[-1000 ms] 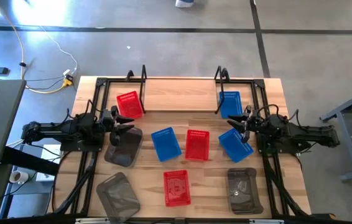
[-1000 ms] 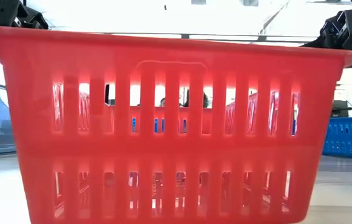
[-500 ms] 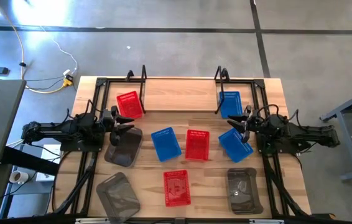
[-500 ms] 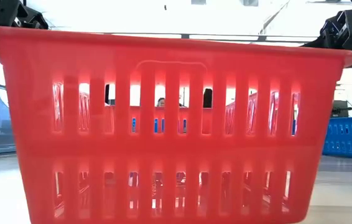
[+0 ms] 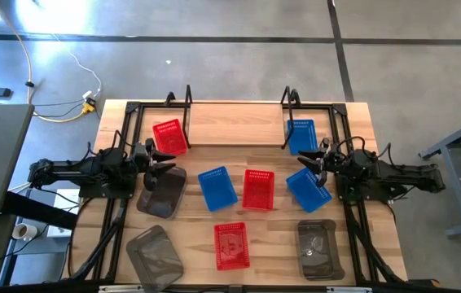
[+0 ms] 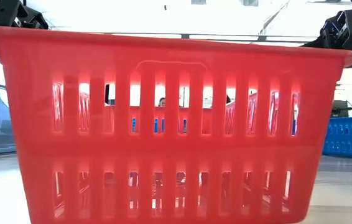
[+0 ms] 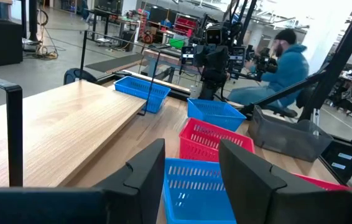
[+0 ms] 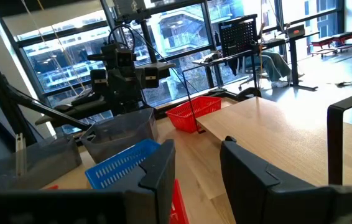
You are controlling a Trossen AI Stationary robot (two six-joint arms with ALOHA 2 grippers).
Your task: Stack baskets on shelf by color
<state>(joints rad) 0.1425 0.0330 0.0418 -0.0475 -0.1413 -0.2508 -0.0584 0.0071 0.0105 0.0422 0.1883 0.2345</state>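
My wooden table (image 5: 230,130) spreads under me, and along its far edge stands the black wire shelf (image 5: 239,102), its two looped end posts upright. Only two baskets sit back there: a red basket (image 5: 169,137) by the left post and a blue basket (image 5: 300,135) by the right post, each alone, nothing stacked on either.

My left arm lies along the table's left side and my right arm along the right side, both reaching inward. The other seven baskets are scattered over the open wood between and in front of them. A grey basket (image 5: 162,190) lies just under my left gripper (image 5: 159,161); a second blue one (image 5: 308,189) lies tilted just beside my right gripper (image 5: 310,159). In the middle, a third blue basket (image 5: 217,187) and a second red basket (image 5: 258,189) sit side by side, close but apart. Along the near edge lie a second grey basket (image 5: 155,253) at the left, the third red basket (image 5: 231,244) in the centre, and the last grey basket (image 5: 320,247) at the right.

My left fingers (image 7: 145,171) stand apart with nothing between them, blue mesh visible through the gap. My right fingers (image 8: 160,168) are likewise parted and empty.
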